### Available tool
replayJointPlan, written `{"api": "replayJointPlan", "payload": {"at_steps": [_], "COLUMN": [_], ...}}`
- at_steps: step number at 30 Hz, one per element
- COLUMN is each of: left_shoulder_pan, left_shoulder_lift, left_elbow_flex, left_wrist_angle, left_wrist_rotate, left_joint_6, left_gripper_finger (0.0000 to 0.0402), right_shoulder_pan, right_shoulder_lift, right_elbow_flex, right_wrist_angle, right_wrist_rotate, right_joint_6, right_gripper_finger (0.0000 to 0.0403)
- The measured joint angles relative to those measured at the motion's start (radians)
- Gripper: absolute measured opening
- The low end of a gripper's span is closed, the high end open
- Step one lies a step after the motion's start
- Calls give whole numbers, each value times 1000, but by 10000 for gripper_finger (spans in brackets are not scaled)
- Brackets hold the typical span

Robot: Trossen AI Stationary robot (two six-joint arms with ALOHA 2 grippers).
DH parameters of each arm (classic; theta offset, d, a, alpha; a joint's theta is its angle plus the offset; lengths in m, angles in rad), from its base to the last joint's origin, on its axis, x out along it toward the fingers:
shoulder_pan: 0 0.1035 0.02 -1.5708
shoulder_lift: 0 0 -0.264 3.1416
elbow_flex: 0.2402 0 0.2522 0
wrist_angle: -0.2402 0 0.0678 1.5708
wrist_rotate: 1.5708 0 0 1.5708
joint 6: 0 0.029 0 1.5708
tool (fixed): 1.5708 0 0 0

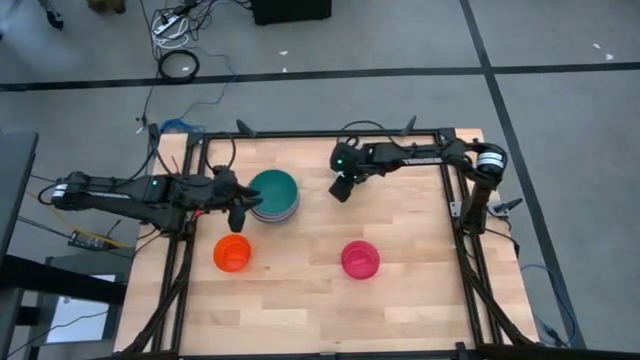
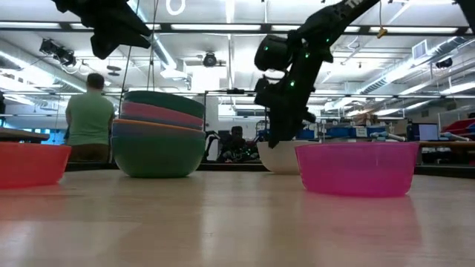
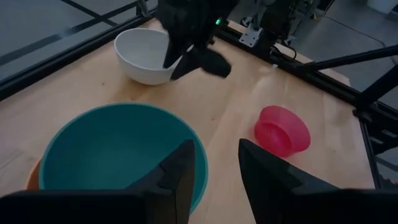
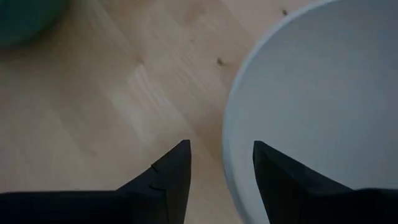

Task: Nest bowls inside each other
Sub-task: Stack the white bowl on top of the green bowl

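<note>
A stack of bowls (image 1: 273, 195) stands left of the table's middle, a teal bowl (image 3: 118, 155) on top. My left gripper (image 1: 238, 215) hovers open at its near-left side, touching nothing. A white bowl (image 3: 146, 56) sits at the far middle, mostly hidden under my right arm in the high view. My right gripper (image 4: 221, 149) is open and points steeply down over it. One finger (image 4: 171, 180) stands outside the rim (image 4: 231, 143) and the other (image 4: 280, 180) inside; I see no touch. A small orange-red bowl (image 1: 232, 252) and a small magenta bowl (image 1: 360, 259) rest upright nearer the front.
Dark frame rails (image 1: 462, 215) run along the table's left, right and far edges. Bare wood (image 1: 300, 300) lies along the near side. Beyond the table, in the low view, a person in a green shirt (image 2: 89, 115) faces away.
</note>
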Motion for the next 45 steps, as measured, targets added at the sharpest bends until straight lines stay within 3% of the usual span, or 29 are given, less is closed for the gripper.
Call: {"api": "replayJointPlan", "payload": {"at_steps": [7,10,13,15,23,28,37,45], "left_shoulder_pan": [0,0,0,0,0,0,0,1], "left_shoulder_lift": [0,0,0,0,0,0,-1,-27], "left_elbow_flex": [0,0,0,0,0,0,0,31], "left_wrist_angle": [7,6,4,3,6,7,10,103], "left_wrist_rotate": [0,0,0,0,0,0,-4,-24], "left_joint_6": [1,2,2,3,11,20,29,113], "left_gripper_finger": [133,133,133,133,133,133,133,133], "right_shoulder_pan": [5,11,25,40,99,163,313,339], "right_shoulder_lift": [79,93,87,74,2,-55,-61,-59], "right_elbow_flex": [-1,1,1,0,2,73,301,331], "right_wrist_angle": [26,50,56,38,-20,-32,155,234], "right_wrist_rotate": [69,83,87,103,147,153,100,64], "right_joint_6": [-20,-47,-101,-121,-111,-110,-211,-210], "right_gripper_finger": [149,106,30,11,2,1,0,0]}}
